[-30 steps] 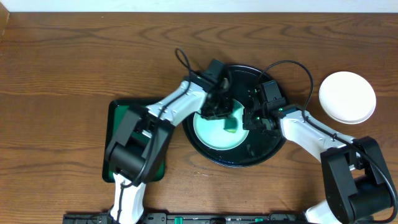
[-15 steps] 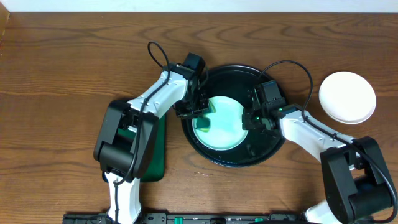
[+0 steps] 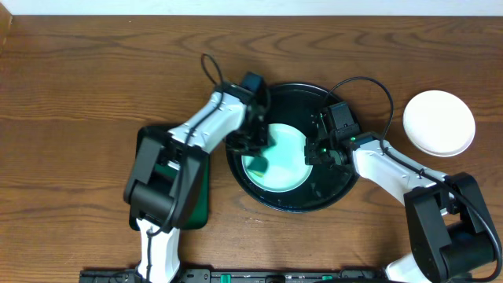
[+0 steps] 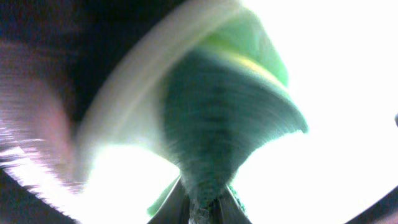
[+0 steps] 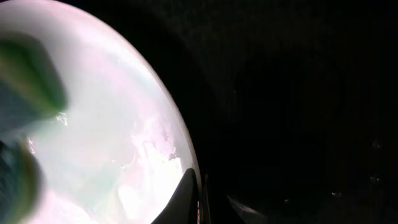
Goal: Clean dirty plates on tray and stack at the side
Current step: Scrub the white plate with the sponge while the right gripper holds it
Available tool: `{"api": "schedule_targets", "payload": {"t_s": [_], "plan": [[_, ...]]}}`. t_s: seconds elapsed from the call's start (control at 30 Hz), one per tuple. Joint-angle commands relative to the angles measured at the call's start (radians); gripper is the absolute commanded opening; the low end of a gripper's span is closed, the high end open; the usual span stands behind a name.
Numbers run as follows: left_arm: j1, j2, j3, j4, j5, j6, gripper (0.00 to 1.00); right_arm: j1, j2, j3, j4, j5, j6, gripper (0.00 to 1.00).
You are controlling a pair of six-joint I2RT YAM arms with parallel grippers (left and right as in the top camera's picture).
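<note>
Glossy black, the tray [image 3: 314,195] is sitting mid-surface [image 3: 78,79] in the overhead view, with a mint-green plate [image 3: 287,161] lying inside it, toward its left half. I am seeing the left end effector [image 3: 254,146] pressing a green sponge [image 3: 258,163] onto the plate's left part, its jaws clamped on the sponge. The right end effector [image 3: 313,151] is pinching the plate's right rim. A white plate [image 3: 438,123] is resting well apart on the surface to the right. A dark green rectangular tray [image 3: 201,200] is lying left of the black one, partly under the left arm.

The left wrist view is coming through blurred: the sponge [image 4: 230,137] is fanning out from the narrow fingers [image 4: 177,205] over the bright plate [image 4: 336,124].

The right wrist view is showing the fingers [image 5: 186,193] closed thin on the plate's [image 5: 106,124] edge, with the black tray [image 5: 298,93] beyond.
</note>
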State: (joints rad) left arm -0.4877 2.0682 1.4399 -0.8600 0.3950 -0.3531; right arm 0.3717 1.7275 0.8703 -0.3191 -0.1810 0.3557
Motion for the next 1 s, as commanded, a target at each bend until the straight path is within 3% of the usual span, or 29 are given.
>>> {"api": "schedule_targets", "payload": {"t_s": [0.0, 0.23, 0.47, 0.67, 0.97], "plan": [[-0.095, 0.036, -0.035, 0.024, 0.185, 0.053, 0.07, -0.006, 0.019, -0.01, -0.017, 0.042, -0.005, 0.01], [-0.18, 0.036, -0.035, 0.122, 0.246, -0.008, 0.07, -0.006, 0.019, -0.01, -0.017, 0.042, -0.005, 0.01], [-0.169, 0.036, -0.035, 0.235, 0.277, -0.123, 0.07, -0.006, 0.019, -0.01, -0.017, 0.041, -0.005, 0.01], [-0.082, 0.036, -0.035, 0.324, 0.222, -0.212, 0.07, -0.006, 0.019, -0.01, -0.018, 0.041, -0.005, 0.01], [0.114, 0.036, -0.035, 0.236, 0.01, -0.213, 0.07, -0.006, 0.019, -0.01, -0.022, 0.041, -0.005, 0.01]]}}
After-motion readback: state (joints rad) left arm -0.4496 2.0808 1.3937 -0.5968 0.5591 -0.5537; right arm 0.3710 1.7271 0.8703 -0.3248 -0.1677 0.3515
